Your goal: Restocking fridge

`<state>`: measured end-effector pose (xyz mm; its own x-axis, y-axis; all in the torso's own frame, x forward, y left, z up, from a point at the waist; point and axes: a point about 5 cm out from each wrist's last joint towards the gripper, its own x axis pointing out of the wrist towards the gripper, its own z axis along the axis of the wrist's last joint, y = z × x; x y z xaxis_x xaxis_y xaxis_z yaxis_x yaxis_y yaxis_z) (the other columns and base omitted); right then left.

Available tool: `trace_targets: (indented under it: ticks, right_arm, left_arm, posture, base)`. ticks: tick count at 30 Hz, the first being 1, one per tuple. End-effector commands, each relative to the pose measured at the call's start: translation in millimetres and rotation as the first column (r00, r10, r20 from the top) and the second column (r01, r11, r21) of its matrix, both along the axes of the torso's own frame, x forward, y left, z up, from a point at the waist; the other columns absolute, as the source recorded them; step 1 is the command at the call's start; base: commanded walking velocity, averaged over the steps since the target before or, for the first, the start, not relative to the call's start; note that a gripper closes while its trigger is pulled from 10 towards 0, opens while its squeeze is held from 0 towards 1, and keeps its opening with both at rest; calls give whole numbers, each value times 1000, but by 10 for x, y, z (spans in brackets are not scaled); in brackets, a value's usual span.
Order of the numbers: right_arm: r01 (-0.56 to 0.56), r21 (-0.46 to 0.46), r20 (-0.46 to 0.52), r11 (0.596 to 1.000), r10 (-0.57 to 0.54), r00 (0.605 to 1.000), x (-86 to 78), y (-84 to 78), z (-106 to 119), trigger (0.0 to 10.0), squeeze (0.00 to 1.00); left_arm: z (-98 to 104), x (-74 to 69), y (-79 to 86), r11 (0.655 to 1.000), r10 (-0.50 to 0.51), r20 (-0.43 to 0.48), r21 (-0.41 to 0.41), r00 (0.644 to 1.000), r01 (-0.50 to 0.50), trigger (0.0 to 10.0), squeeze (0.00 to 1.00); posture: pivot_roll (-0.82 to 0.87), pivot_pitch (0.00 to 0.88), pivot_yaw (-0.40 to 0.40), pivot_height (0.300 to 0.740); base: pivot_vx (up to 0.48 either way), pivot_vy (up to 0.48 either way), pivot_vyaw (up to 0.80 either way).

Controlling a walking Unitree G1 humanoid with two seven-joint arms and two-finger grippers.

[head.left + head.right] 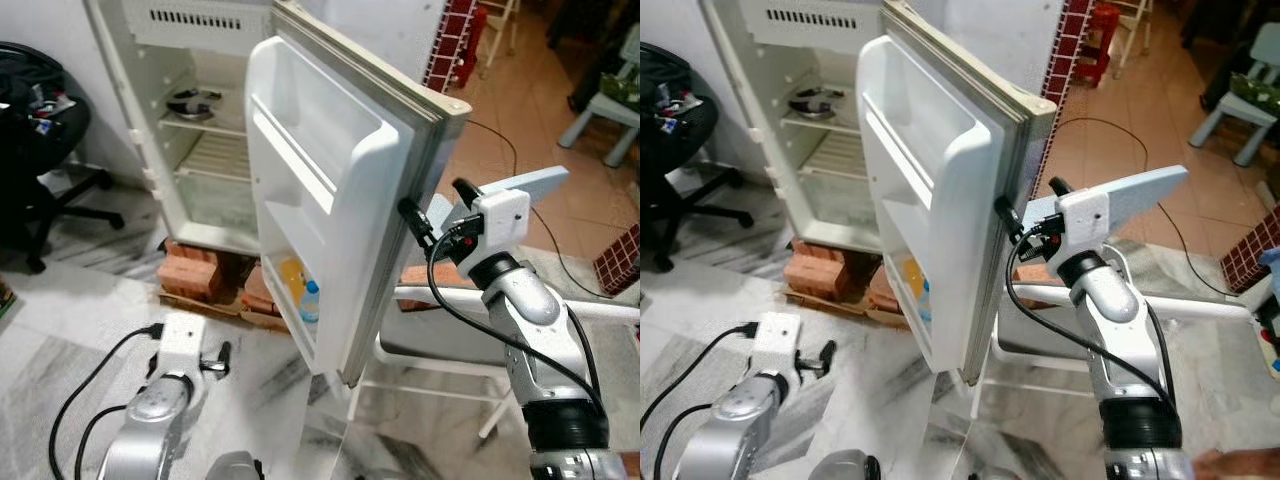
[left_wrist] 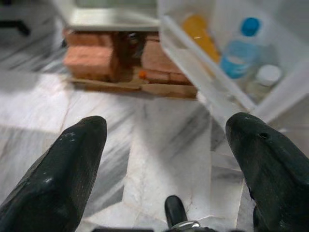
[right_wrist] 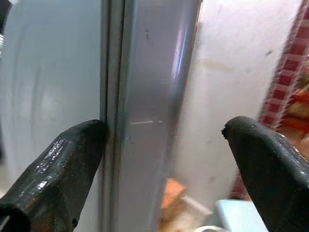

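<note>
Two bottles (image 1: 309, 300) stand in the white fridge door's (image 1: 330, 190) bottom shelf.

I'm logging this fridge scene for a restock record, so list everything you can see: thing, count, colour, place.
fridge: one, white, open, standing on bricks
fridge door: one, white, swung open toward the robot
bottle with blue cap: one, clear, in the door's bottom shelf
orange bottle: one, beside it in the same shelf
white-capped container: one, same shelf
metal dish: one, silver, on the upper fridge shelf
bricks: several, red, under the fridge
office chair: one, black, left of the fridge
white table: one, right of the door
floor: grey-veined white marble
left gripper: open, low above the floor
right gripper: open, straddling the door's outer edge
</note>
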<state>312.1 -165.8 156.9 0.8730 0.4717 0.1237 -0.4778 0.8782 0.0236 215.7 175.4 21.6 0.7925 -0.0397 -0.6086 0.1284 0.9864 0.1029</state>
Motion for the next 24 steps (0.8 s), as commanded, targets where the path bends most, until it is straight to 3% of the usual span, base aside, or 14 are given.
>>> trace_targets:
  ticks: [1,3,4,5,7,9,14,19,24]
  right_arm:
    - [-219,118,92,969,208,974,1,262,367,10000,0]
    - [-372,205,88,905,361,928,-112,397,440,10000,0]
    - [-482,293,98,826,476,874,-233,471,523,10000,0]
    - [-718,412,180,561,722,668,-609,586,747,10000,0]
    - [-840,442,271,314,846,459,-969,620,897,10000,0]
    - [-836,457,266,304,850,455,-1004,628,876,10000,0]
    - [-803,493,226,334,843,489,-979,576,747,10000,0]
    - [-751,501,76,430,843,533,-927,498,497,10000,0]
    - [-732,504,1,458,847,531,-973,483,415,10000,0]
  left_arm:
    - [26,17,6,1000,-20,-11,18,1000,20,10000,0]
    - [29,17,0,999,-29,-20,18,999,29,10000,0]
    - [35,11,-1,999,-33,-26,21,999,34,10000,0]
    - [45,-2,-7,999,-40,-34,22,999,41,10000,0]
    - [58,-22,-8,999,-45,-43,21,998,46,10000,0]
    - [52,-26,-4,999,-43,-45,20,998,44,10000,0]
    - [49,-21,-18,998,-57,-48,25,997,58,10000,0]
    - [47,-4,-24,997,-68,-60,23,996,70,10000,0]
    - [47,0,-27,997,-68,-67,21,995,70,10000,0]
  posture:
    - [132,16,-11,740]
    - [132,16,-11,740]
    - [136,11,-13,740]
    - [136,11,-13,740]
    - [137,11,-16,740]
    - [134,10,-15,740]
    - [126,12,-10,740]
    - [120,13,-9,740]
    - [123,14,-12,740]
  base:
    - [0,0,0]
    - [0,0,0]
    - [0,0,0]
    - [0,0,0]
    - [0,0,0]
    - [0,0,0]
    - [0,0,0]
    - [0,0,0]
    - [0,0,0]
